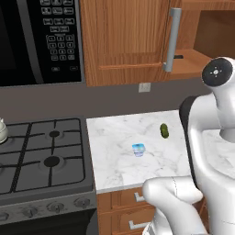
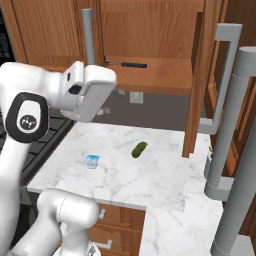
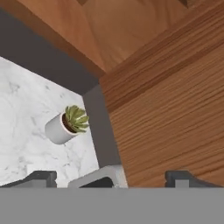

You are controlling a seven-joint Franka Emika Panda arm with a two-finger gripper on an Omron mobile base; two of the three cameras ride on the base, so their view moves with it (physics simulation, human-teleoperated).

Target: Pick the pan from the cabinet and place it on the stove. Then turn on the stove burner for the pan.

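On the far left we have the stove [image 1: 43, 156], its black grates bare apart from a white kettle [image 1: 2, 131] at the left edge, so the wider stove burner [image 1: 51, 161] near the front is free for the pan. Right of it lies the marble bench [image 1: 119, 156], carrying a small blue-white cup [image 1: 138, 149] near its middle and a green pickle [image 1: 164, 130] toward the back right.

Above the bench, the cabinet [image 2: 150, 55] stands with its door swung wide, which we judge was done to give the arm a way in. The pan [image 2: 127, 64] rests on the cabinet's lower shelf; we can make out only its thin black handle, lying along the shelf near the front edge, pointing right.

Our tool [image 3: 111, 177] is released, its two fingertips [image 3: 41, 177] spread wide with nothing between them. In the hand view it faces the wooden door edge and a small potted plant [image 3: 68, 124] at the bench's right end. So the pan lies up and to the left of the tool, well apart, and we judge the reach into the shelf is not yet begun.
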